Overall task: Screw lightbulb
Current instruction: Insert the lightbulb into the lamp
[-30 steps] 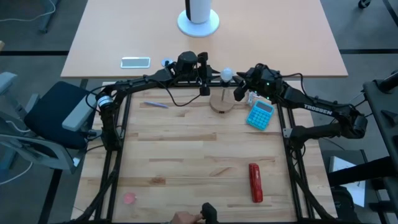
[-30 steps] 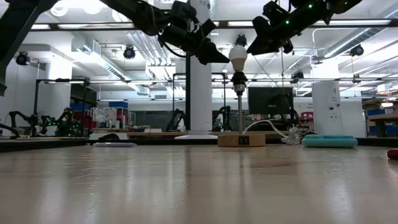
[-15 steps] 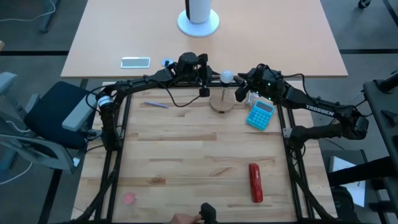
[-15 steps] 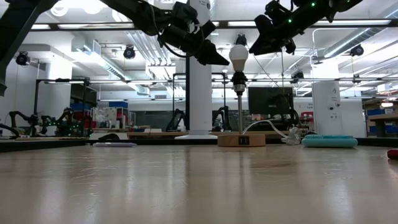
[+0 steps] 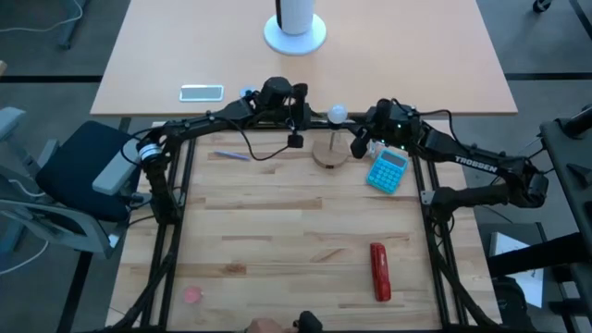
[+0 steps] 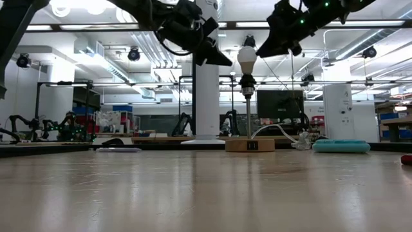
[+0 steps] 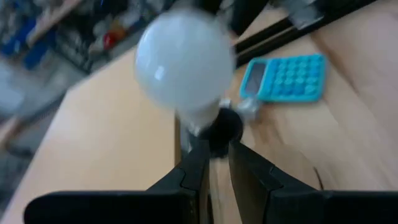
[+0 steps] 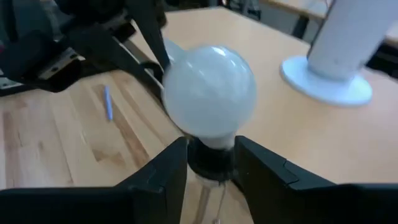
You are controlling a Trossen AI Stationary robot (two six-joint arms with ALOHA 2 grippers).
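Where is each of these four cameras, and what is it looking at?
High: overhead, straight down on table; both arms show.
Low: at tabletop height, across to bulb; both arms overhead.
Left wrist: past left gripper at bulb.
Right wrist: past right gripper at bulb.
Shared: the bulb appears in all four.

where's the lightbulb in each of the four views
High view: the lightbulb sits top centre, between the two arms.
Low view: upper centre, atop the thin post.
Left wrist view: upper left of centre.
Right wrist view: centre.
Shared landmark: the dark socket beneath it.
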